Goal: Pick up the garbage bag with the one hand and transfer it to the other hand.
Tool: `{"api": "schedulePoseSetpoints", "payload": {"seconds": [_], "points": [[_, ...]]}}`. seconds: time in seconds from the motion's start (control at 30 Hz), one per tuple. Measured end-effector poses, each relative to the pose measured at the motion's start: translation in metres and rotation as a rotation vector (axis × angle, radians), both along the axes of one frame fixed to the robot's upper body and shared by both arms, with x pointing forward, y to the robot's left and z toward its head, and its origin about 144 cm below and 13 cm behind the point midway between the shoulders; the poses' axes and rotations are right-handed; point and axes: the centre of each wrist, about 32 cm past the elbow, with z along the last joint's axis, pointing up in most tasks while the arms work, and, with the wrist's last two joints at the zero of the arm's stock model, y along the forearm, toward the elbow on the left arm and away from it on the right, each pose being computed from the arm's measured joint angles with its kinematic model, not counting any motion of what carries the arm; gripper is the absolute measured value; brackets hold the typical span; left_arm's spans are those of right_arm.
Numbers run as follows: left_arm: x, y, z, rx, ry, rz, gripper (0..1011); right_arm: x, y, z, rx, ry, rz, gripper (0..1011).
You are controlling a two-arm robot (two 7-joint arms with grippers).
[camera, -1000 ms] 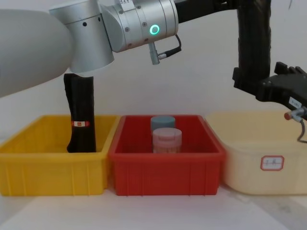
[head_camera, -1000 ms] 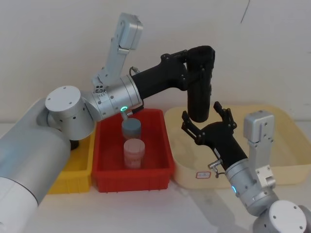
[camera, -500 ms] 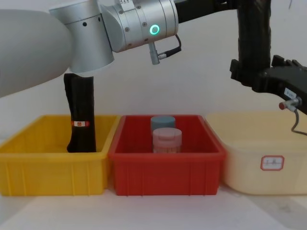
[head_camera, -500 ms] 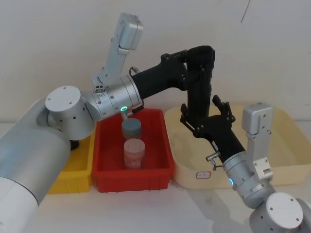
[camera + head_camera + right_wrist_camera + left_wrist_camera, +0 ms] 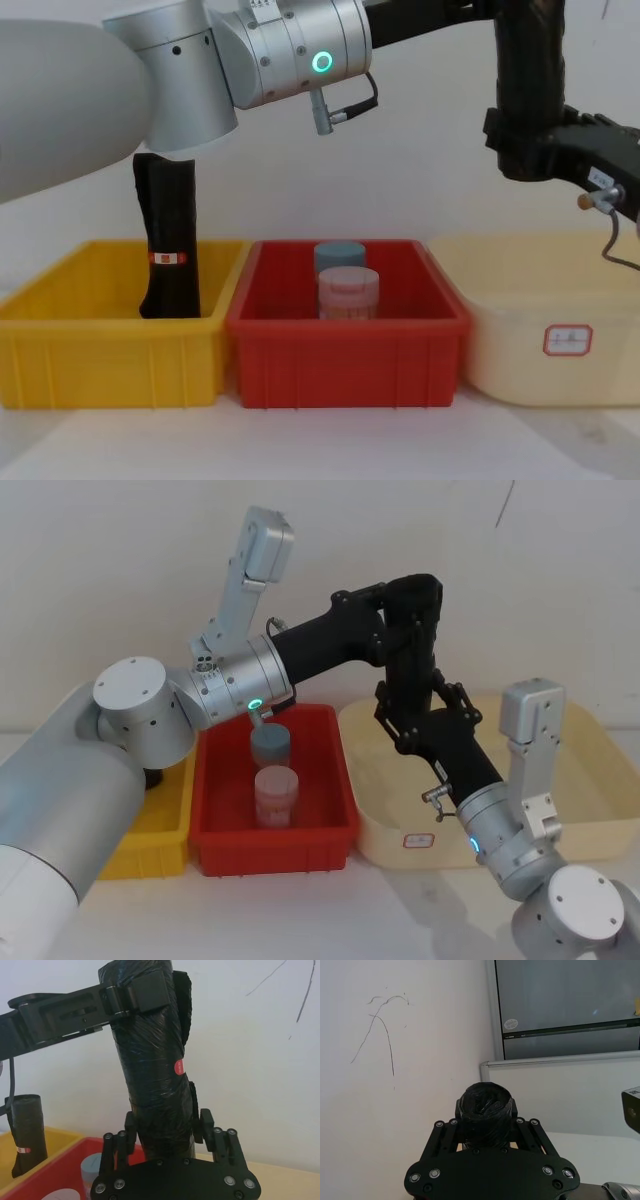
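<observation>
- Head view: the left gripper [image 5: 408, 615] clamps the garbage bag [image 5: 410, 675] near its top, upright above the cream tub [image 5: 590, 760]. The right gripper [image 5: 420, 715] is closing round its lower end.
- Left wrist view: we see the bag's end held between the fingers.
- Right wrist view: the fingers [image 5: 131, 1125] sit either side of the roll.
- Chest view: the bag hangs high, to the right of the red bin [image 5: 345, 350].

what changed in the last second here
The right gripper rose and moved in toward the left arm, so it now sits around the lower part of the garbage bag rather than at its bottom tip. It does not grip yet. The left gripper holds the bag upright as before. The red bin is unchanged.
</observation>
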Motion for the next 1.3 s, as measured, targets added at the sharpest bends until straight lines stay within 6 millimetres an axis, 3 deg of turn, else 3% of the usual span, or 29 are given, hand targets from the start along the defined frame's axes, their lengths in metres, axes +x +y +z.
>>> {"api": "schedulePoseSetpoints", "payload": {"seconds": [0.3, 0.63, 0.9, 1.0, 1.3], "points": [[0.0, 0.0, 0.0, 0.0, 0.0, 0.0, 436, 0.0022, 0.0022, 0.0018, 0.01, 0.012, 0.006, 521], [0.0, 0.0, 0.0, 0.0, 0.0, 0.0, 448, 0.0043, 0.0036, 0.0021, 0.016, 0.019, 0.007, 521], [0.0, -0.0001, 0.0, 0.0, 0.0, 0.0, 660, 0.0049, 0.0042, 0.0023, 0.023, 0.023, 0.002, 520], [0.0, 0.0, 0.0001, 0.0, 0.0, 0.0, 791, 0.005, 0.0041, 0.0024, 0.028, 0.026, -0.003, 521], [0.0, 0.0, 0.0, 0.0, 0.0, 0.0, 1001, 0.005, 0.0012, 0.0049, 0.049, 0.03, -0.026, 520]]}}
